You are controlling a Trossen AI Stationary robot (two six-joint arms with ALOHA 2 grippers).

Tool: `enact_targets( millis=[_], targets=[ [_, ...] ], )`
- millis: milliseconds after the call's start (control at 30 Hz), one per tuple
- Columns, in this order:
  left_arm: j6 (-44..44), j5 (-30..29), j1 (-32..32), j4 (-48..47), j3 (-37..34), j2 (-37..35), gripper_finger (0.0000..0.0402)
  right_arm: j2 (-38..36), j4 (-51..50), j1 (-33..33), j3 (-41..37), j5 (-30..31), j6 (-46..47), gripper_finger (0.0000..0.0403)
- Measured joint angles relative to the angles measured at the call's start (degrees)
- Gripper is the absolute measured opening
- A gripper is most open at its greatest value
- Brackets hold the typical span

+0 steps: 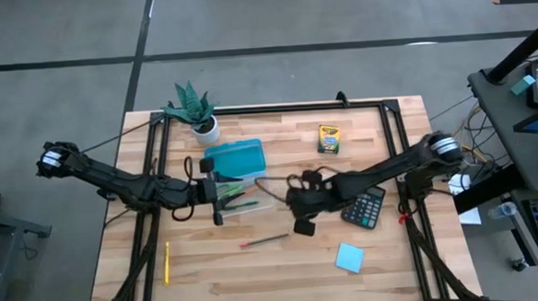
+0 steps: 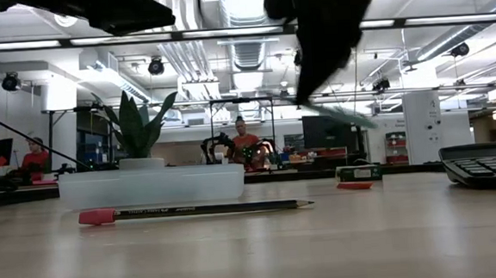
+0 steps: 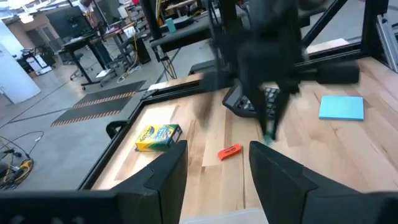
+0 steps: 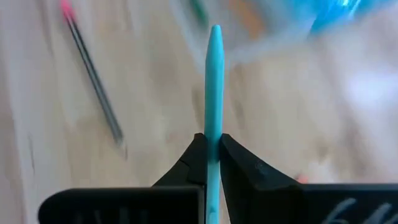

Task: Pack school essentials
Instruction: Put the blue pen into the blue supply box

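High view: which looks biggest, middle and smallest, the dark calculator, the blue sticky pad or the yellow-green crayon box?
1. Dark calculator, partly under the right arm.
2. Square blue sticky pad.
3. Yellow-green crayon box, though pad and box look close in size.

from above i see the wooden table (image 1: pixel 386 264) with both arms reaching in toward the middle. my left gripper (image 1: pixel 218 201) sits just beside the clear box with the blue lid (image 1: pixel 235 160), where a few thin coloured pens (image 1: pixel 238 202) lie at its near edge. my right gripper (image 1: pixel 302 215) hangs over the centre of the table, close to the black calculator (image 1: pixel 364 208). a dark pencil with a red end (image 1: pixel 264 240) lies below the grippers, and a yellow pencil (image 1: pixel 166 263) lies near the left edge. the crayon box (image 1: pixel 328 138) sits well apart toward the far side, the blue sticky pad (image 1: pixel 349 257) toward the near side. a potted plant (image 1: pixel 196 110) stands at the far left corner.
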Motion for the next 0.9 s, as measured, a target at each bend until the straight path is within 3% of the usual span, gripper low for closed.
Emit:
enact_targets(
  millis=[100,200,333,467,600,900],
  targets=[
    [0.0,0.3,0.0,2.0,-0.1,0.8,0.0155,-5.5,13.5,-0.1,-6.5,2.9,-6.1,0.0014],
    [0.1,0.3,0.0,4.1,-0.1,2.3,0.0155,-9.7,33.7,-0.2,-15.1,2.9,-14.3,0.0013],
    [0.1,0.3,0.0,8.4,-0.1,4.9,0.0155,-13.3,61.8,-0.7,-25.3,-0.3,-27.5,0.0013],
    [-0.7,1.5,0.0,16.6,-0.1,9.6,0.0155,-13.5,80.9,-2.3,-31.7,-5.9,-33.1,0.0013],
    [-3.0,3.1,0.0,29.1,-0.1,16.2,0.0155,-13.3,89.3,-4.2,-33.4,-10.6,-31.4,0.0013],
    [-6.0,6.4,0.0,56.7,0.6,34.1,0.0155,-12.8,89.7,-4.8,-33.1,-13.0,-29.8,0.0013]
  ],
)
